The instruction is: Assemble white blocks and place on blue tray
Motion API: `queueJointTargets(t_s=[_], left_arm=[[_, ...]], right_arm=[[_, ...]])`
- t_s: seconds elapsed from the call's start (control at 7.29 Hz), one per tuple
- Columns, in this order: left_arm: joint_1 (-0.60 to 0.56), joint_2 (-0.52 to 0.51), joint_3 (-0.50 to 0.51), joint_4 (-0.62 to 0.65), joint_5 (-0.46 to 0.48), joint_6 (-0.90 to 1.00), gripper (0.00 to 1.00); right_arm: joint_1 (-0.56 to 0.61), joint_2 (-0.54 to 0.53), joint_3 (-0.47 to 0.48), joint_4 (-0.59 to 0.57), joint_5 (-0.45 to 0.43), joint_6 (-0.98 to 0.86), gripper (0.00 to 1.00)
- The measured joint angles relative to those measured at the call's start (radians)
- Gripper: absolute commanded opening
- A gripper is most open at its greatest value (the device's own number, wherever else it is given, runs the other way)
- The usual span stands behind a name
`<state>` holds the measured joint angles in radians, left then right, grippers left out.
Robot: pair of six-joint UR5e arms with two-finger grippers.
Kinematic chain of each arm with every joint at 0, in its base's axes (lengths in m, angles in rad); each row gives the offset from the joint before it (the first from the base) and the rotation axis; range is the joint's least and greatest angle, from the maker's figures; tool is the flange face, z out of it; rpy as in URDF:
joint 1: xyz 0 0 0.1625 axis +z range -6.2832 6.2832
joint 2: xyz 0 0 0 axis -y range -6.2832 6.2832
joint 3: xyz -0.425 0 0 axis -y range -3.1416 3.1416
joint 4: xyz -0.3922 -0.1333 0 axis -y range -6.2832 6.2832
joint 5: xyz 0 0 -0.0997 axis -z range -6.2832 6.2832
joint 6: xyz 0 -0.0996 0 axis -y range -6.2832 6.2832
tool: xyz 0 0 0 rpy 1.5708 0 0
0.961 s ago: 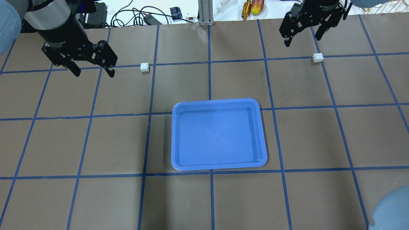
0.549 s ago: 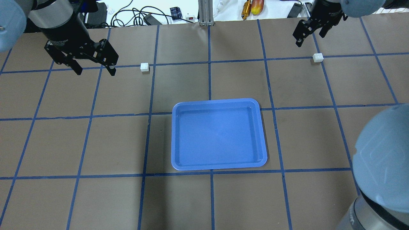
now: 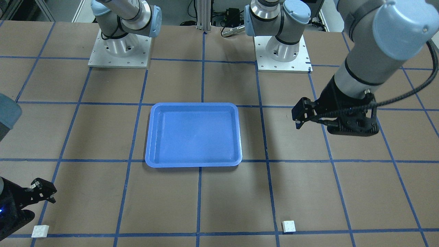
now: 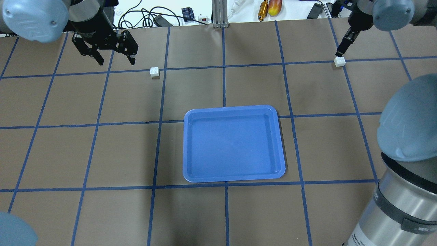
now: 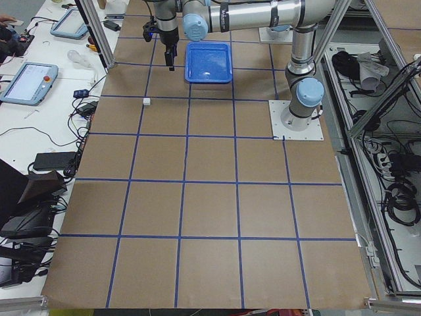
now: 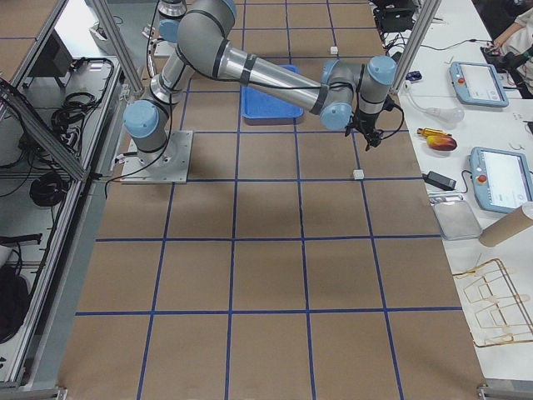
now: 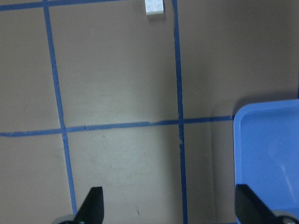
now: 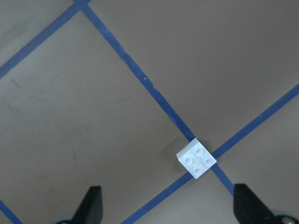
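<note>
The left gripper point(image 4: 116, 63) and right gripper point(image 8: 168, 210) are held open for pickup, one block point(image 8: 196, 157) just ahead of the right fingers point(image 8: 92, 205), the other block point(image 7: 154, 7) farther ahead of the left fingers point(image 7: 92, 207), the tray point(image 7: 239, 140) beside those.

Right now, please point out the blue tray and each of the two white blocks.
blue tray point(image 4: 234, 145): overhead view, bare floor at its middle.
left white block point(image 4: 155, 71): overhead view, its top face.
right white block point(image 8: 196, 158): right wrist view, studded top face.
</note>
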<state>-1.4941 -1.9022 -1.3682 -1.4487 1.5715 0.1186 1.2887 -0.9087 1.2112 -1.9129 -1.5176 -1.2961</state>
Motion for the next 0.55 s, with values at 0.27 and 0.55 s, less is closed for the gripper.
queueJointTargets(t_s=[0.27,0.55], left_arm=[[0.000,-0.143,0.077,0.070,-0.003,-0.015,1.00],[0.000,-0.256,0.111,0.153,-0.005,-0.041,1.00]], right_arm=[[-0.063,0.044,-0.004,-0.014,0.087,-0.319,1.00],[-0.097,0.103,-0.016,-0.065,0.131,-0.543,1.00]])
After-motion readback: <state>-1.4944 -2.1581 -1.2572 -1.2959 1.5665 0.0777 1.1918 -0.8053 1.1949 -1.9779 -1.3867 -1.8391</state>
